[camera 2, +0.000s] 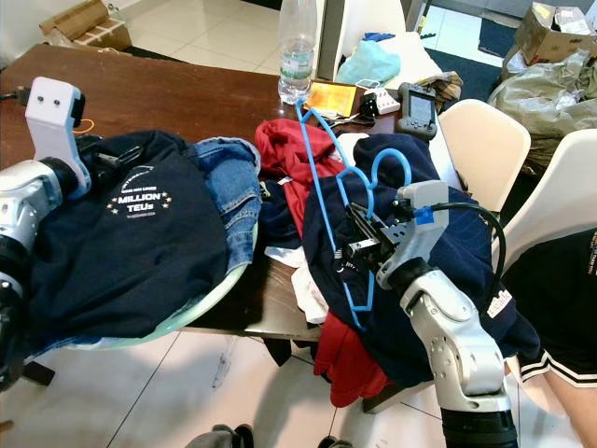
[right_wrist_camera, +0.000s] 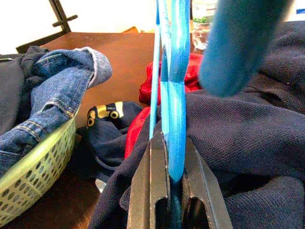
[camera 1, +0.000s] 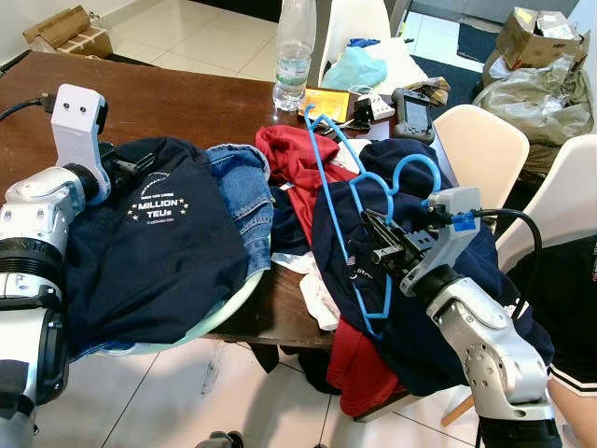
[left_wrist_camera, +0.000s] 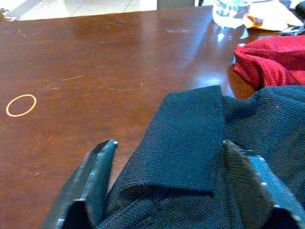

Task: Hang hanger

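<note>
Light, stiff blue hanger [camera 1: 359,219] pinched in your right gripper [camera 1: 382,245], lying over the navy sweater [camera 2: 448,233].

You clamp its thin plastic bar close to the base of the hook; it looks slick and springy, so I judge a grip this near the hook [camera 1: 415,173] would steady it. Your left gripper [left_wrist_camera: 171,191], fingers apart around a fold of the navy T-shirt [camera 1: 159,243], sits to the left, at the clothes heaped on the basket.

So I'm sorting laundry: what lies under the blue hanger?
Under the blue hanger, gripped by the right claw: a navy garment and a red one. Anything beneath them is hidden.
</note>
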Robot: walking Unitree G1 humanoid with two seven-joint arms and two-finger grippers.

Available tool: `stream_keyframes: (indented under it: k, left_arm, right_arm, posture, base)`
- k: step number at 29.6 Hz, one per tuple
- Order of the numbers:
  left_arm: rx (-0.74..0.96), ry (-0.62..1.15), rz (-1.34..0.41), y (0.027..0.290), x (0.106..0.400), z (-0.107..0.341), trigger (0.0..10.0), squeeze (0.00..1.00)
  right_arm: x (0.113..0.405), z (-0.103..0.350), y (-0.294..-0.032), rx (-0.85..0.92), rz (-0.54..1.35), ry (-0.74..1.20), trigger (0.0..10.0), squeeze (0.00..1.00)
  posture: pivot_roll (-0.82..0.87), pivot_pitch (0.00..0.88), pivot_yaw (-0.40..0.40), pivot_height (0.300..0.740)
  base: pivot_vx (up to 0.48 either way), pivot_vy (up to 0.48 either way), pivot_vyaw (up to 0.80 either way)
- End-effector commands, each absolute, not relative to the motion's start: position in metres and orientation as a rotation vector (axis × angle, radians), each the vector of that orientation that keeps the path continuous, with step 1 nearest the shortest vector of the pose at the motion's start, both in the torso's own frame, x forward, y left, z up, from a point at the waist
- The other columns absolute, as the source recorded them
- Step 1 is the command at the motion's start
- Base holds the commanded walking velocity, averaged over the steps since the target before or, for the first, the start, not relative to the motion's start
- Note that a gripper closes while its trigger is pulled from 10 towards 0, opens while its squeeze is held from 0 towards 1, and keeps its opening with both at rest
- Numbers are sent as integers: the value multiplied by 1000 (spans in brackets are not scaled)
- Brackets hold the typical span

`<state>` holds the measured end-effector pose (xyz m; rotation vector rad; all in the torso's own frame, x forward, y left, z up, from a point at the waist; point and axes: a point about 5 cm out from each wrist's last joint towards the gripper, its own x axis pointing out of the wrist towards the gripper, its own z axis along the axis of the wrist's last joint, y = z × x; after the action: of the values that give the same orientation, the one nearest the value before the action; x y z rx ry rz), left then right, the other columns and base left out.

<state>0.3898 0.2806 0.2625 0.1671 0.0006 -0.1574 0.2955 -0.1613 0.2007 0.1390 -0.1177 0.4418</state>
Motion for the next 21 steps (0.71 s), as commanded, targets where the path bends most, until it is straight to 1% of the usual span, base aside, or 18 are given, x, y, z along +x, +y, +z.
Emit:
stream_keyframes:
  k: [1, 2, 4, 5, 6, 7, 8, 9, 12, 13, 14, 15, 17, 18, 21]
  left_arm:
    - [148, 76, -188, 276, 390, 242, 3333, 0]
    - [144, 77, -199, 275, 390, 241, 863, 0]
    - [142, 77, -205, 274, 390, 241, 1020, 0]
    - [142, 75, -210, 273, 390, 242, 1412, 0]
    - [142, 75, -210, 273, 390, 242, 1412, 0]
    - [143, 72, -215, 273, 391, 243, 1961, 0]
    - [144, 66, -219, 272, 391, 245, 2039, 0]
    - [145, 59, -224, 271, 392, 248, 2431, 0]
    - [145, 54, -227, 271, 392, 250, 2706, 0]
    - [149, 48, -233, 270, 392, 253, 6275, 0]
    - [149, 48, -233, 270, 392, 253, 6275, 0]
    - [155, 38, -237, 268, 392, 256, 10000, 0]
    - [151, 21, -228, 268, 393, 259, 10000, 0]
    - [152, 10, -230, 267, 393, 262, 10000, 1000]
    - [152, 5, -231, 267, 393, 264, 10000, 1000]
  right_arm:
    - [294, 197, -167, 123, 411, -92, 10000, 0]
    - [294, 197, -167, 123, 410, -92, 10000, 0]
    - [294, 197, -167, 123, 409, -92, 10000, 0]
    - [294, 197, -167, 123, 409, -93, 10000, 0]
    - [294, 197, -167, 123, 409, -93, 10000, 0]
    - [294, 197, -167, 123, 408, -92, 10000, 0]
    - [294, 197, -167, 123, 408, -92, 10000, 0]
    - [294, 197, -167, 124, 408, -92, 10000, 0]
    - [294, 197, -167, 124, 409, -92, 10000, 0]
    - [294, 197, -166, 124, 410, -92, 10000, 0]
    - [294, 197, -166, 124, 410, -92, 10000, 0]
    - [295, 197, -166, 124, 411, -91, 10000, 0]
    - [295, 197, -166, 125, 411, -90, 10000, 0]
    - [295, 197, -165, 125, 412, -90, 10000, 0]
    - [295, 197, -165, 126, 412, -90, 10000, 0]
  posture:
    - [41, 192, -51, 740]
    - [41, 192, -51, 740]
    - [41, 192, -51, 740]
    - [41, 192, -51, 740]
    - [41, 192, -51, 740]
    - [40, 191, -52, 740]
    - [40, 191, -52, 740]
    - [40, 191, -52, 740]
    - [40, 191, -52, 740]
    - [40, 191, -52, 740]
    - [40, 191, -52, 740]
    - [44, 191, -53, 740]
    - [44, 190, -52, 740]
    - [45, 188, -51, 740]
    - [45, 188, -51, 740]
  base:
    - [0, 0, 0]
    - [0, 0, 0]
    - [0, 0, 0]
    - [0, 0, 0]
    - [0, 0, 0]
    - [0, 0, 0]
    - [0, 0, 0]
    - [0, 0, 0]
    - [0, 0, 0]
    - [0, 0, 0]
    - [0, 0, 0]
    - [0, 0, 0]
    - [0, 0, 0]
    - [0, 0, 0]
    - [0, 0, 0]
